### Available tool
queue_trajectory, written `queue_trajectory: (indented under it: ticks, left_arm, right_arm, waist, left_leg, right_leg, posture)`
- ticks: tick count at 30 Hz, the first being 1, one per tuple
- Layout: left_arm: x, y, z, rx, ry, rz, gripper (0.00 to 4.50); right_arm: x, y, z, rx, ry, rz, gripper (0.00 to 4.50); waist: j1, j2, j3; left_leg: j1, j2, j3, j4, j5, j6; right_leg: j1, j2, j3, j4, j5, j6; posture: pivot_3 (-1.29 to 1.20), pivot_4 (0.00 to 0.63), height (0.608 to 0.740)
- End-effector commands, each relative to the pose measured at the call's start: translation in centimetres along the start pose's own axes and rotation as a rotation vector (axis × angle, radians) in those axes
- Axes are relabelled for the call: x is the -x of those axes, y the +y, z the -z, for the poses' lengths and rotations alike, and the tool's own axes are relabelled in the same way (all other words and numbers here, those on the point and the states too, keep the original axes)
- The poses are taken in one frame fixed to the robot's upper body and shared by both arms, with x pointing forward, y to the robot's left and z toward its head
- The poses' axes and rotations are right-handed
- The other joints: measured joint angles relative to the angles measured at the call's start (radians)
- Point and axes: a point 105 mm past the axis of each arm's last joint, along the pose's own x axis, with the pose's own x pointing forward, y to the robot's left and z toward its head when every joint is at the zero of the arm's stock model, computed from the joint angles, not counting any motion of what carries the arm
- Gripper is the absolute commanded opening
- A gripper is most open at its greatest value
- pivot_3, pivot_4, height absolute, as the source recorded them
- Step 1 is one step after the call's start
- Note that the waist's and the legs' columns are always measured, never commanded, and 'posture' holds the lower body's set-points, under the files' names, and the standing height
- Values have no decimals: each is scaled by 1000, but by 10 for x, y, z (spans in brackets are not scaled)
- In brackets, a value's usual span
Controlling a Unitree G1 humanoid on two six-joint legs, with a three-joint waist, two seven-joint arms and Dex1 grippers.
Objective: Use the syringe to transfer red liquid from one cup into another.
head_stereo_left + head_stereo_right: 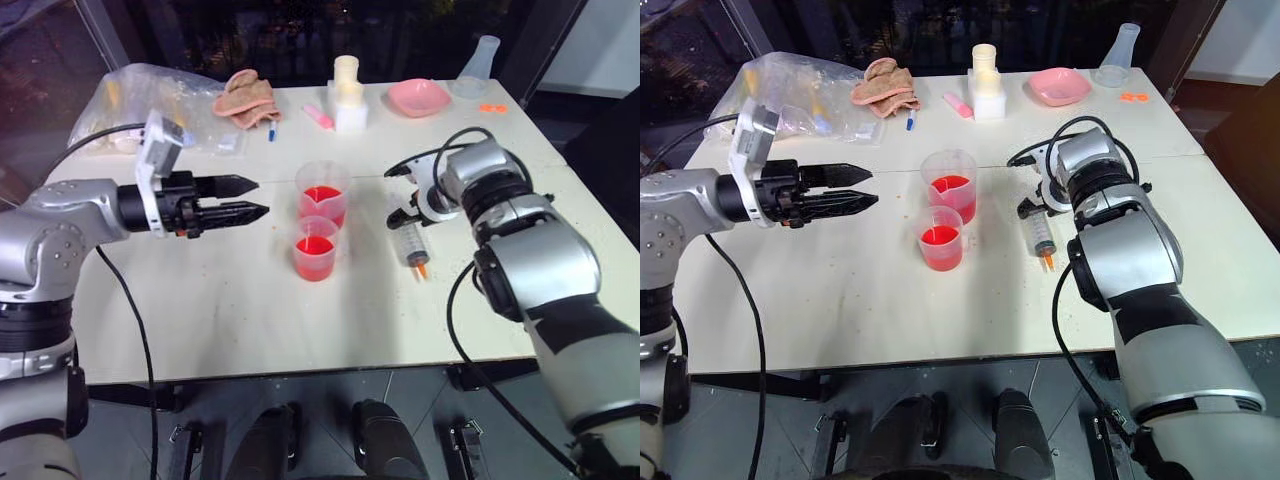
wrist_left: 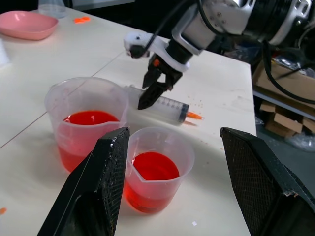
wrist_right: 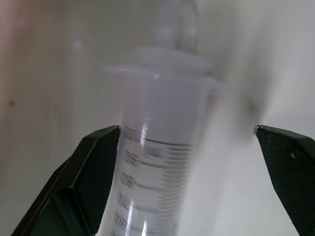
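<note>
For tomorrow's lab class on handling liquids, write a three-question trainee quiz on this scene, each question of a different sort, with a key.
1. True or false: the syringe lies on the table.
2. How many cups hold red liquid? A) one B) two C) three
3. Fill in: the right gripper stands open over the ____.

Key: 1 true. 2 B: the near cup and the far cup. 3 syringe; the left gripper is open too, left of the cups.
</note>
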Motion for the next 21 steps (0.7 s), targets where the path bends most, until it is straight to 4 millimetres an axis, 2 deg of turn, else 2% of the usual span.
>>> queue_trajectory:
  ticks: [1,5,6,11,14,16,19,21]
  left_arm:
    - [7,-5,-12,-52,-20,-18,3091]
    - [8,-5,-12,-55,-20,-25,3091]
    - [7,-4,-12,-56,-20,-26,3091]
    - [6,-3,-14,-59,-22,-25,3091]
    - [8,1,-21,-74,-35,-32,3091]
    - [10,7,-29,-79,-70,-53,3091]
    - [10,12,-37,-84,-110,-62,3091]
    - [8,14,-42,-87,-133,-56,3091]
  right_arm:
    - [2,5,-10,22,-37,4,3711]
    - [-2,7,-7,25,-30,5,1611]
    - [-2,7,-7,25,-31,6,1408]
    - [2,6,-11,19,-46,-5,1408]
    - [21,-6,-29,18,-125,17,1408]
    - [45,-14,-53,19,-237,22,1408]
    - [95,-34,-106,92,-593,166,1408]
    - [126,-36,-127,133,-785,239,1408]
  waist:
    - [0,0,0]
    - [0,0,0]
    - [0,0,0]
    - [0,0,0]
    - [1,0,0]
    - [3,0,0]
    - [3,1,0]
    - [2,1,1]
  left_leg:
    - [0,0,0,0,0,0]
    - [0,0,0,0,0,0]
    - [0,0,0,0,0,0]
    - [0,0,0,0,0,0]
    - [0,0,0,0,0,0]
    - [0,0,0,0,0,0]
    - [0,-1,0,0,0,0]
    - [-1,-1,1,0,0,0]
  right_leg:
    - [0,0,0,0,0,0]
    - [0,0,0,0,0,0]
    - [0,0,0,0,0,0]
    - [0,0,1,0,0,0]
    - [0,0,1,0,0,0]
    - [0,0,1,0,0,0]
    - [0,0,1,0,0,0]
    - [-2,0,2,0,0,0]
  posture:
    - [0,150,740]
    - [0,150,740]
    - [0,150,740]
    - [0,150,740]
    - [0,150,740]
    - [0,150,740]
    - [0,150,740]
    - [0,150,740]
